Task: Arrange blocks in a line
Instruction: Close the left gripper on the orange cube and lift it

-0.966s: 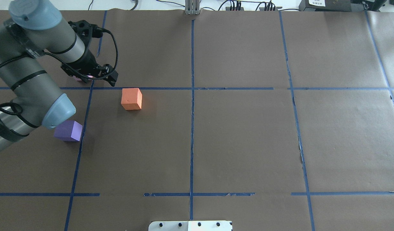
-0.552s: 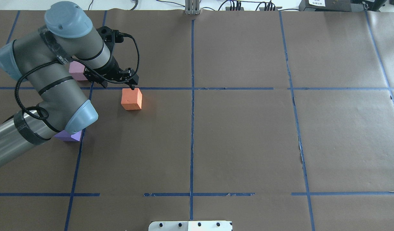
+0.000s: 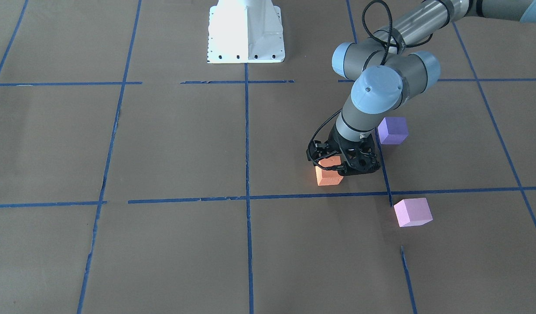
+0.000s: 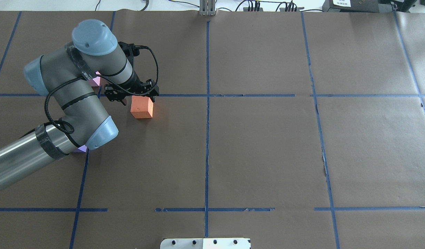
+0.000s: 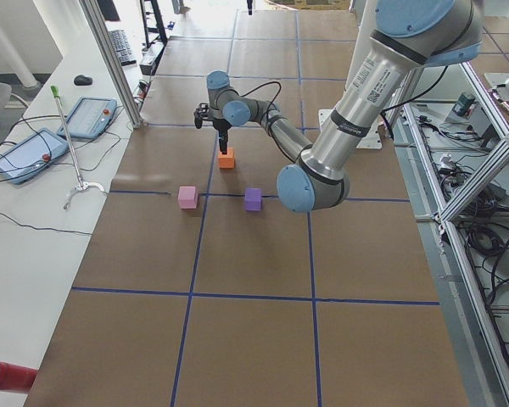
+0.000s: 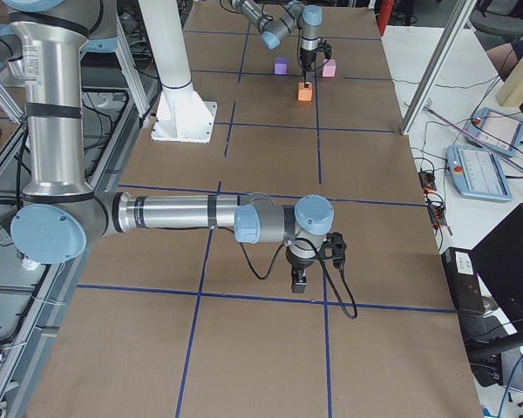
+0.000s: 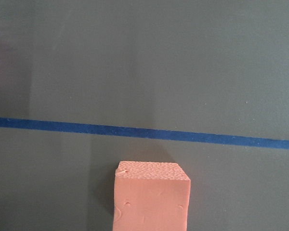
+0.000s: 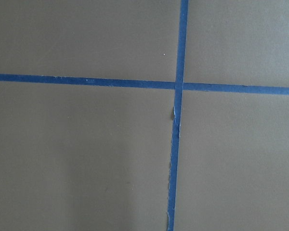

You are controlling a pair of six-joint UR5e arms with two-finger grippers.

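Overhead: left gripper (image 4: 137,98) sits over the far edge of the orange block (image 4: 142,109), jaws spread wide, nothing held. The arm hides most of the pink block (image 4: 95,81) and all but a sliver of the purple block (image 4: 82,149). The front view shows both whole, pink and purple each apart from orange. Left wrist camera: orange block cut off at the bottom edge, blue tape line (image 7: 144,132) beyond it. Right gripper (image 6: 298,280) appears large in the right side view, but I cannot tell its jaw state.

Matte brown paper-covered table (image 4: 267,155) gridded with strips of blue tape (image 4: 207,138); alongside, long white bench (image 5: 34,237) carrying flat grey-blue touchscreen pendants (image 5: 89,117), behind slanted aluminium posts (image 5: 110,64).
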